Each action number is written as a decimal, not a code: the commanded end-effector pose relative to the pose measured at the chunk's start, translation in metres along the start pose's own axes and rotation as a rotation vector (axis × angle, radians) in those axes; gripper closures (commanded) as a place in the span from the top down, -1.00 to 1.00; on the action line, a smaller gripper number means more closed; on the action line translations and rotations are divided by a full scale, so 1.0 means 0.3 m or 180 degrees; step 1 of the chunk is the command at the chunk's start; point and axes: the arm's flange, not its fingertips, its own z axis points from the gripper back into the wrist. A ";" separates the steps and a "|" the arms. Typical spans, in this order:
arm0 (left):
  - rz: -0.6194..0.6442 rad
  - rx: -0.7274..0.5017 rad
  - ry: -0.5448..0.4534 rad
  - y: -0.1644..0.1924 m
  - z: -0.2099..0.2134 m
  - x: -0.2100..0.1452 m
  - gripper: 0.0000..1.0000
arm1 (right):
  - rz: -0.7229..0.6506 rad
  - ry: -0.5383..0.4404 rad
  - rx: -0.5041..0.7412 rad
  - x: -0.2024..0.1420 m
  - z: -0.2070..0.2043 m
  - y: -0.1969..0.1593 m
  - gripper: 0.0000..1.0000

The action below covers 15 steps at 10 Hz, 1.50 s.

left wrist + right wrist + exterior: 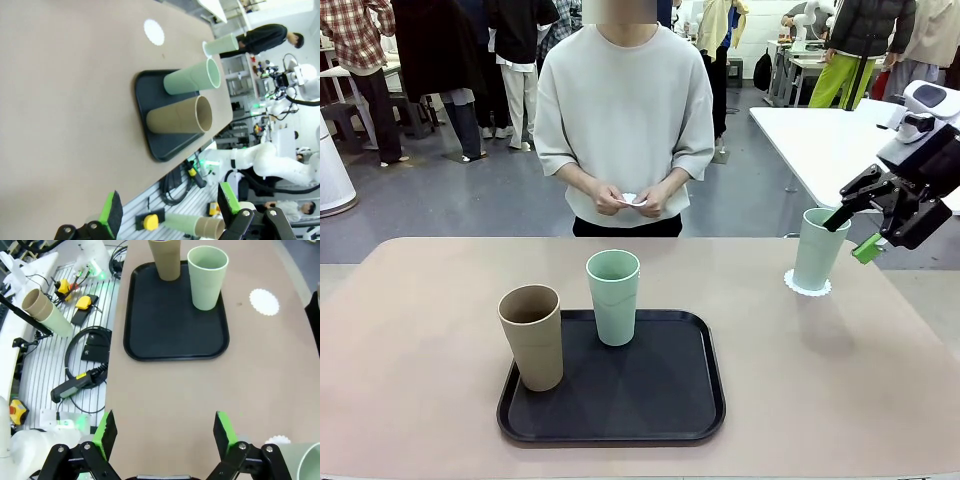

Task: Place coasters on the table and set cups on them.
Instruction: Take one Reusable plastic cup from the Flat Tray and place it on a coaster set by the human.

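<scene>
Step (est.): 1 of 3 cups done. Mint cup A point(817, 248) stands on coaster A point(807, 287) on the desk point(420, 320), well right of the black tray point(650, 400). The right gripper point(850, 237) is just beside it, jaws open and empty, and the left gripper point(170, 205) has its jaws open too. Next, prob.: side-grip mint cup B point(613, 297) or the tan cup point(531, 337), both upright on tray, and carry it level to bare coaster B point(264, 301) beyond tray. Desk is matte beige-pink w/ rounded corners; people point(360, 60) stand in the room behind.

beige table point(420, 330) carries a black tray point(620, 420), well apart from the right gripper point(854, 234), ahead of it. one coaster point(807, 288) lies just beside that gripper; a second coaster point(264, 302) lies well ahead of it, near the tray.
</scene>
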 end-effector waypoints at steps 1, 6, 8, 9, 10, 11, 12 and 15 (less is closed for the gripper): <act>-0.0021 -0.0028 -0.0030 0.001 0.002 -0.001 1.00 | 0.0234 0.0008 -0.0273 0.032 -0.079 -0.042 1.00; -0.0021 -0.0028 -0.0030 0.001 0.002 -0.001 1.00 | 0.0226 -0.0153 -0.0592 0.122 -0.513 -0.234 1.00; -0.0021 -0.0028 -0.0030 0.001 0.002 -0.001 1.00 | 0.0392 -0.0436 -0.0028 0.158 -0.624 -0.257 1.00; -0.0021 -0.0028 -0.0030 0.001 0.002 -0.001 1.00 | 0.0457 -0.0476 -0.0022 0.166 -0.653 -0.266 1.00; -0.0021 -0.0028 -0.0030 0.001 0.002 -0.001 1.00 | 0.0459 -0.0547 -0.0006 0.166 -0.676 -0.275 1.00; -0.0021 -0.0028 -0.0030 0.001 0.002 -0.001 1.00 | 0.0462 -0.0615 0.0001 0.166 -0.699 -0.283 1.00; -0.0021 -0.0028 -0.0030 0.001 0.002 -0.001 1.00 | 0.0452 -0.0732 -0.0009 0.169 -0.723 -0.283 1.00; -0.0021 -0.0028 -0.0030 0.001 0.002 -0.001 1.00 | 0.0391 -0.1073 -0.0103 0.133 -0.770 -0.289 1.00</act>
